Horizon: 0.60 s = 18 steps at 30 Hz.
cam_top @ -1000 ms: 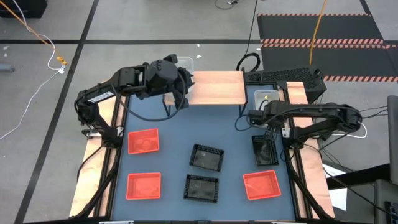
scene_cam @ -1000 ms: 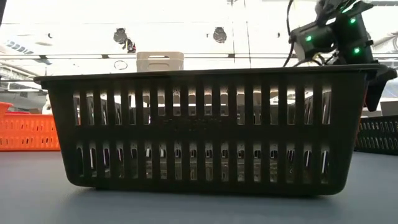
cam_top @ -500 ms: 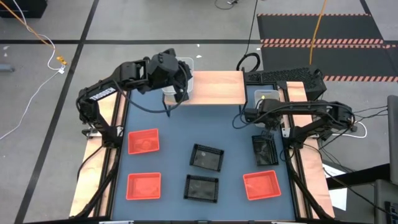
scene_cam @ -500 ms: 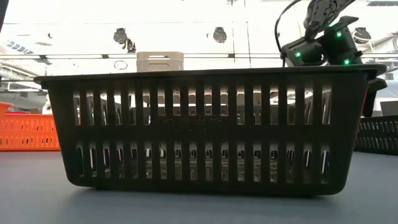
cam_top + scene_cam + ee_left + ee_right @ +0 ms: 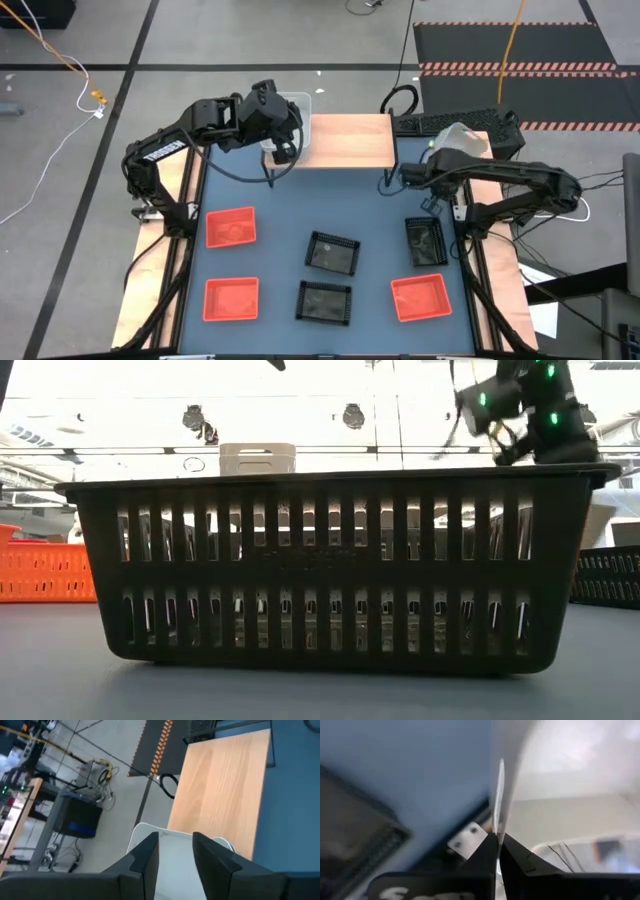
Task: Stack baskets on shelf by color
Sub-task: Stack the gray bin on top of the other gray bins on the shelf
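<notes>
At the shelf's (image 5: 345,140) left end, a white basket (image 5: 296,104) of smooth plastic stands below the left gripper (image 5: 175,851), jaws part open. Right gripper (image 5: 432,160), jaws pinched on a second white basket (image 5: 458,138), seemingly lifted. Next: set it down on the shelf. Red and black slatted baskets wait on the tabletop (image 5: 375,215).
</notes>
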### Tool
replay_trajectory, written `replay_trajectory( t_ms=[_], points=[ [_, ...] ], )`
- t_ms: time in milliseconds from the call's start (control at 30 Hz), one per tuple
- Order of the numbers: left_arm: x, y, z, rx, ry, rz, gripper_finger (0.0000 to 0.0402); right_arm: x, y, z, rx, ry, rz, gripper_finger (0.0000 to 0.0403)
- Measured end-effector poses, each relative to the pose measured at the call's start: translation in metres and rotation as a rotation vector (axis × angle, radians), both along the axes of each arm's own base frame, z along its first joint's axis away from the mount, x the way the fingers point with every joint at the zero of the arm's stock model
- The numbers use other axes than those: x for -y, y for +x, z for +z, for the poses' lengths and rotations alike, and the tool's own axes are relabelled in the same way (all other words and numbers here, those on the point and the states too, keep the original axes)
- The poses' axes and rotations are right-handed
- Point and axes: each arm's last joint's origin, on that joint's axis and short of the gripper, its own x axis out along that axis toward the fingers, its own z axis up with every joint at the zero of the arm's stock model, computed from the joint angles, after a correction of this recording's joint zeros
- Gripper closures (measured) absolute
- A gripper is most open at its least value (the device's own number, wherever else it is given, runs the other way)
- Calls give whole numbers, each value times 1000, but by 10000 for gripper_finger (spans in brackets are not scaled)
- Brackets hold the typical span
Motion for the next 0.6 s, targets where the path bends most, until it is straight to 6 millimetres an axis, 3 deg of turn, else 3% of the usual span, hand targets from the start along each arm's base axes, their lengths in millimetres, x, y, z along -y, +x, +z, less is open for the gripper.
replay_trajectory(
  t_ms=[167,367,600],
  points=[
    [0,0,0,-57,57,-56,279,-2,7,48,241,-54,-31,401],
    [0,-2,2,-66,69,-60,279,-13,24,99,511,-107,54,402],
    [15,-6,6,-54,72,-101,279,-44,58,128,721,-130,276,402]
  ],
)
